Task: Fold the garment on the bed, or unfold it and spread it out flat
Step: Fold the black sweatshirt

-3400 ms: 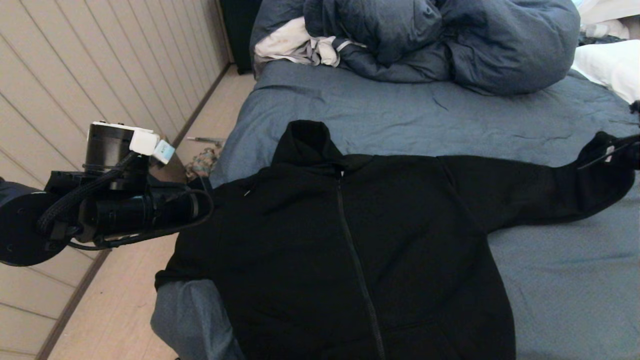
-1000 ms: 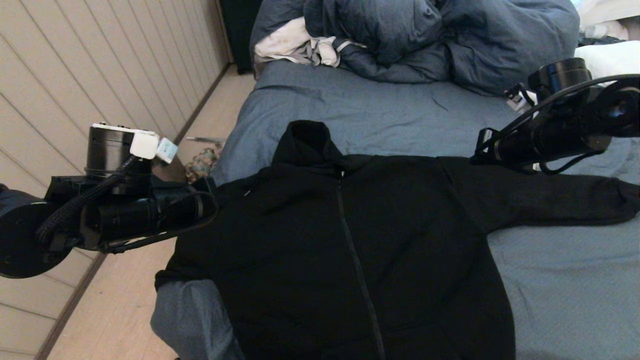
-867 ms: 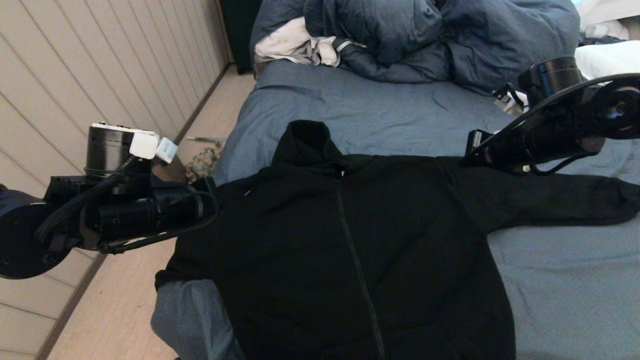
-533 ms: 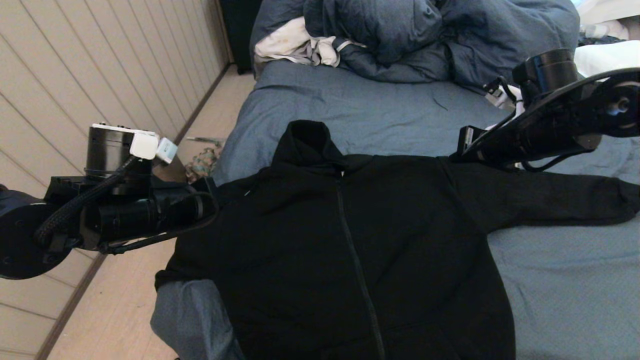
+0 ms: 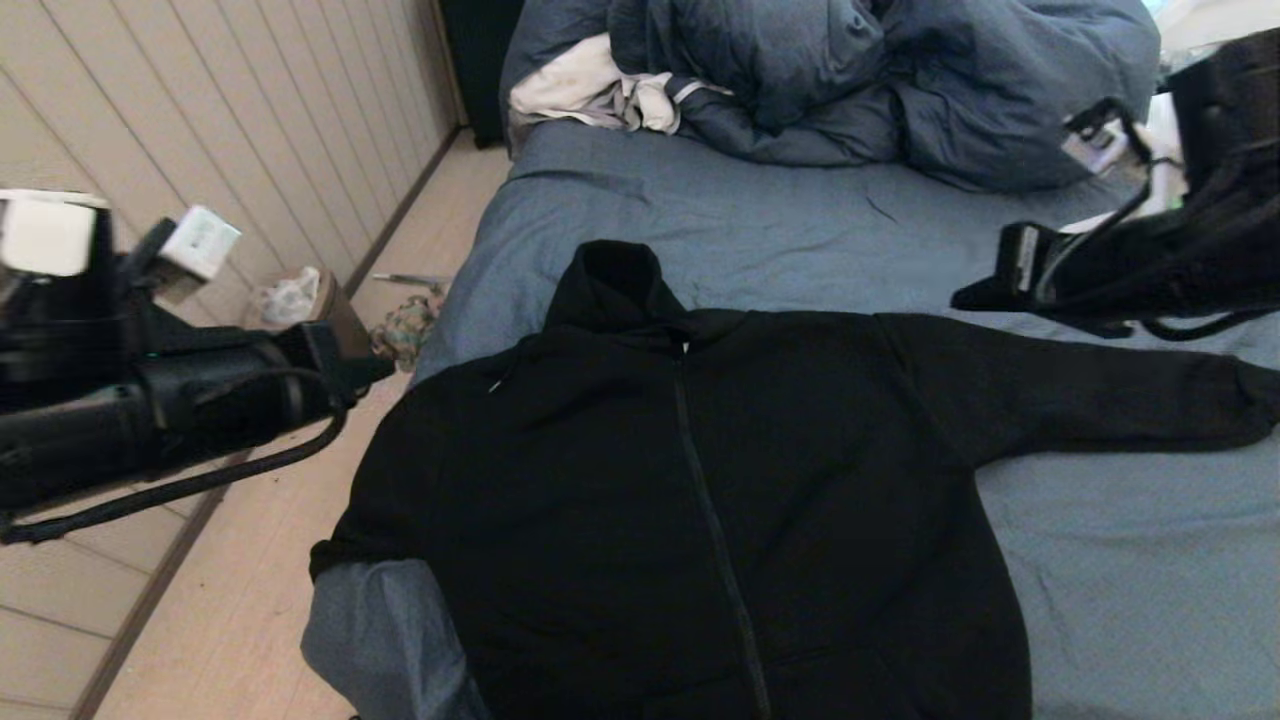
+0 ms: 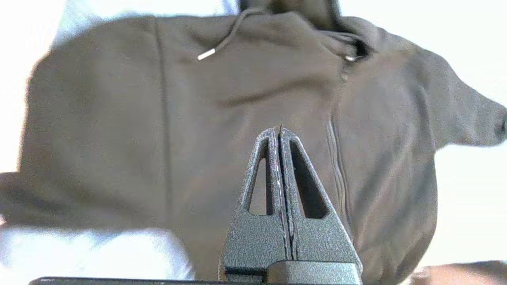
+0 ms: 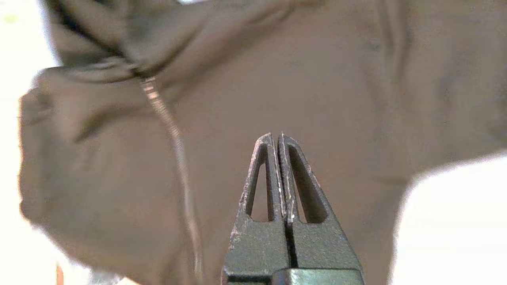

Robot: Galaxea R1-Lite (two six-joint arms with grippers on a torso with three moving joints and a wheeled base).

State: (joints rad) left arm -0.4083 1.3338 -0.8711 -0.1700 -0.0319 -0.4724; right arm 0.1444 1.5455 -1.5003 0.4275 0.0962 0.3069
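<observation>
Lying flat on bed [image 5: 760, 215], garment [image 5: 700, 480] unfolded — left hand [image 6: 279, 134] and right hand [image 7: 276, 138] pressed together, empty, frame edges.

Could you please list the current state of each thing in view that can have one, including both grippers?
garment: spread front-up on the bed, zipper closed, one sleeve stretched out flat, the other side draped over the bed's edge.
bed: sheet wrinkled, holding the garment.
duvet: bunched in a heap at the far end.
left gripper: fingers shut, empty, above the garment.
right gripper: fingers shut, empty, above the garment.
</observation>
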